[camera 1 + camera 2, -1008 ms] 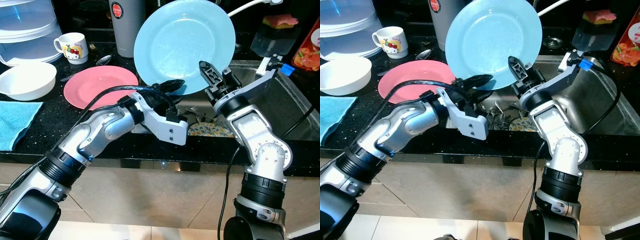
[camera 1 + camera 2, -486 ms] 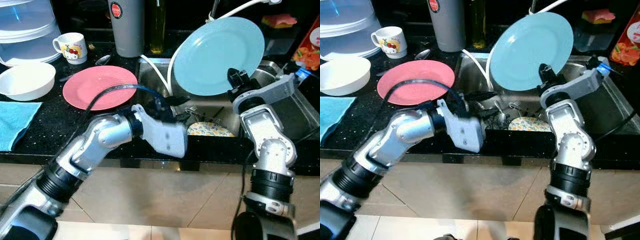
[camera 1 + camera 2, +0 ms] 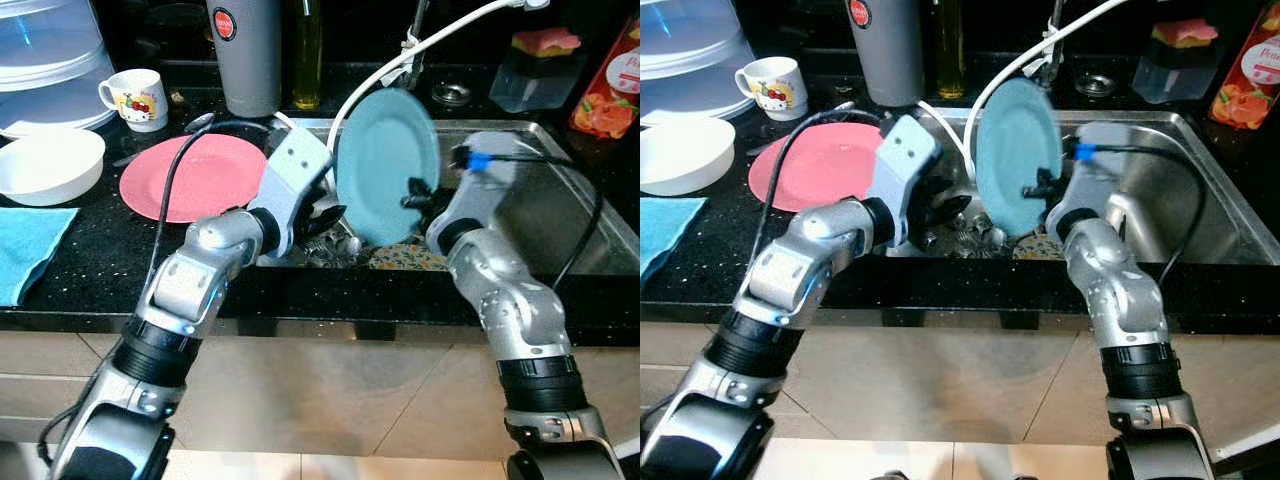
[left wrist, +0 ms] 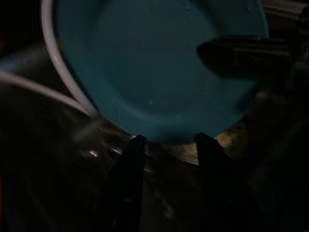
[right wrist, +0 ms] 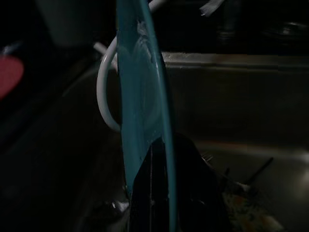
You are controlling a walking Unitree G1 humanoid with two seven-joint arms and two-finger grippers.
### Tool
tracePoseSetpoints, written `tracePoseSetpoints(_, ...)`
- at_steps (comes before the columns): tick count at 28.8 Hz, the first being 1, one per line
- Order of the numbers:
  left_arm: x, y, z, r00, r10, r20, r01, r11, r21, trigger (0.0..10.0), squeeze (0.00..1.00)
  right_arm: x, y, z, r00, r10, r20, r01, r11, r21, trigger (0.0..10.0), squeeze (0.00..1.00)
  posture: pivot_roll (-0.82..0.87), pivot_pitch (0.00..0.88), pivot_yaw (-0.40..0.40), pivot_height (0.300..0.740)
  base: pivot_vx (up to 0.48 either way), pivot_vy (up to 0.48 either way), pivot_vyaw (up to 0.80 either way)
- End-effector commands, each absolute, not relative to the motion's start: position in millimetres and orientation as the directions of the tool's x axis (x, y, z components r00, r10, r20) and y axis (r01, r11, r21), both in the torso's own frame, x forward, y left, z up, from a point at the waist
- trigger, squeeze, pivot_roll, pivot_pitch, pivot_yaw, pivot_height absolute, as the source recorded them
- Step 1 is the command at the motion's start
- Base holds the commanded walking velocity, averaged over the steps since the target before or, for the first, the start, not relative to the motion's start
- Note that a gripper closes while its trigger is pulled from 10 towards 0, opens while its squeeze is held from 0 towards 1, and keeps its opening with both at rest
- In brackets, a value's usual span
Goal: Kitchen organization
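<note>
Blue plate (image 3: 385, 165) has dropped from above the counter into the sink (image 3: 560, 215), now upright and edge-on. Right gripper (image 5: 161, 159) is clamped on its rim. Left gripper (image 4: 166, 140), fingers apart, holds nothing beside it. Black counter (image 3: 80, 250) carries 1 pink plate (image 3: 185, 175).

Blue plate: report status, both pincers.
Right pincer shut on blue plate, held on edge over sink. Left pincer open beside plate, not gripping. Cutlery and patterned dish lie below.
</note>
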State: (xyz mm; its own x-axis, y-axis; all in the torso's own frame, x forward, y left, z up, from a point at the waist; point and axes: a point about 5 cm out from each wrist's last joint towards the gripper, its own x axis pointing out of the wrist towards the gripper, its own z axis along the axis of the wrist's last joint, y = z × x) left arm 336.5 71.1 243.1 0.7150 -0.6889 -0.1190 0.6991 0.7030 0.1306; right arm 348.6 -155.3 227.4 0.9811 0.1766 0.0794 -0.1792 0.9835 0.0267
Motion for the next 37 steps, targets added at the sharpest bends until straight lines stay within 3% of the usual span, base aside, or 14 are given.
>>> tracePoseSetpoints(1, 338, 71, 243, 0.717, -0.675, -0.172, 0.691, 0.721, 0.053, 10.0, 0.00, 349, -150, 217, 0.974, 0.223, 0.025, -0.223, 0.975, -0.023, 10.0, 0.00, 0.12, 0.087, 0.024, 0.740, 0.000, 0.000, 0.00)
tracePoseSetpoints(6, 339, 71, 244, 0.733, -0.658, -0.172, 0.672, 0.739, 0.041, 10.0, 0.00, 352, -150, 212, 0.974, 0.225, -0.016, -0.226, 0.974, -0.033, 10.0, 0.00, 0.12, 0.087, 0.024, 0.740, 0.000, 0.000, 0.00)
tracePoseSetpoints(15, 336, 68, 245, 0.739, -0.640, -0.211, 0.657, 0.754, 0.011, 10.0, 0.00, 367, -164, 192, 0.982, 0.155, -0.108, -0.124, 0.961, 0.248, 10.0, 0.00, 0.12, 0.099, 0.021, 0.740, 0.000, 0.000, 0.00)
tracePoseSetpoints(22, 336, 69, 247, 0.747, -0.627, -0.222, 0.641, 0.768, -0.013, 10.0, 0.00, 382, -172, 198, 0.975, 0.195, -0.111, -0.135, 0.903, 0.407, 10.0, 0.00, 0.12, 0.101, 0.015, 0.740, 0.000, 0.000, 0.00)
tracePoseSetpoints(28, 336, 68, 247, 0.749, -0.622, -0.227, 0.636, 0.772, -0.017, 10.0, 0.00, 399, -179, 218, 0.977, 0.187, -0.100, -0.138, 0.918, 0.372, 10.0, 0.00, 0.11, 0.101, 0.015, 0.740, 0.000, 0.000, 0.00)
tracePoseSetpoints(37, 336, 69, 247, 0.753, -0.615, -0.234, 0.627, 0.779, -0.032, 10.0, 0.00, 416, -178, 248, 0.964, 0.239, -0.116, -0.220, 0.963, 0.153, 10.0, 0.00, 0.11, 0.103, 0.008, 0.740, 0.000, 0.000, 0.00)
